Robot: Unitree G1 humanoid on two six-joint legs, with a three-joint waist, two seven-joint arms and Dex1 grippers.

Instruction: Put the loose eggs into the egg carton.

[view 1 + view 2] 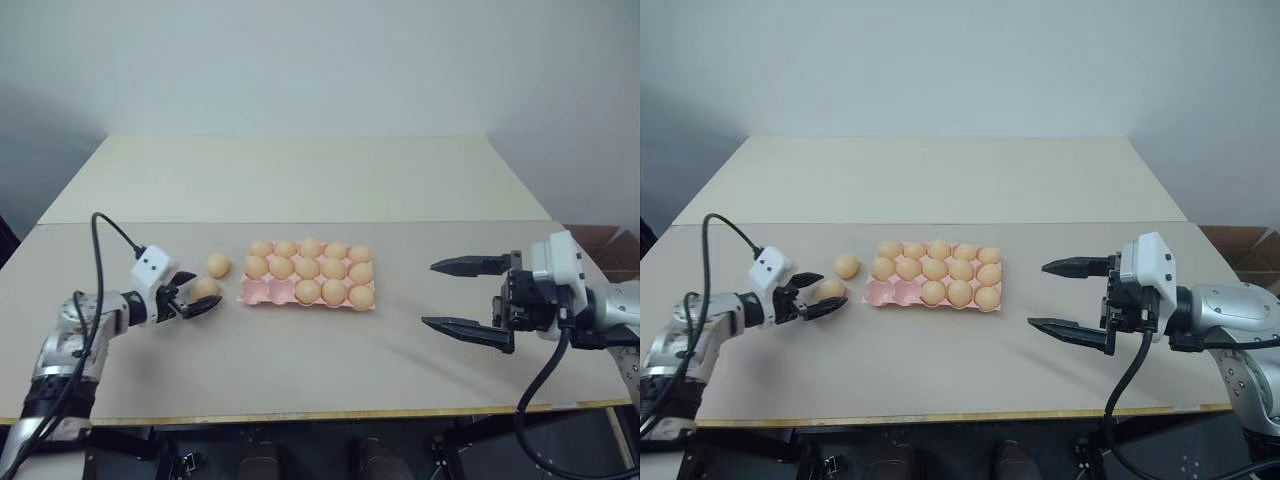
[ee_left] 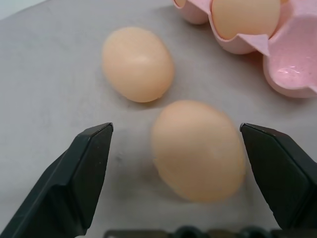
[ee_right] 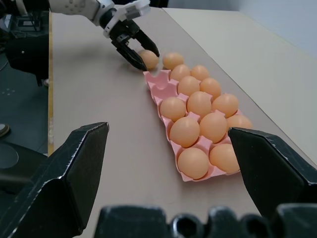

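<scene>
Two loose eggs lie on the table just left of the egg carton [image 1: 262,292]. My left gripper [image 1: 197,298] is open, its black fingers on either side of the nearer egg [image 2: 198,148] and not closed on it. The other loose egg [image 1: 218,264] lies a little farther back, apart from the fingers. The pale pink carton holds several eggs; the cups at its front left corner [image 2: 292,64] are bare. My right gripper [image 1: 432,294] hangs open over the table to the right of the carton, holding nothing.
The tan table [image 1: 320,380] runs to a front edge close to me, and a second cream tabletop [image 1: 300,170] stands behind it. A black cable [image 1: 100,250] loops up from my left wrist. A brown box [image 1: 612,250] sits beyond the table's right edge.
</scene>
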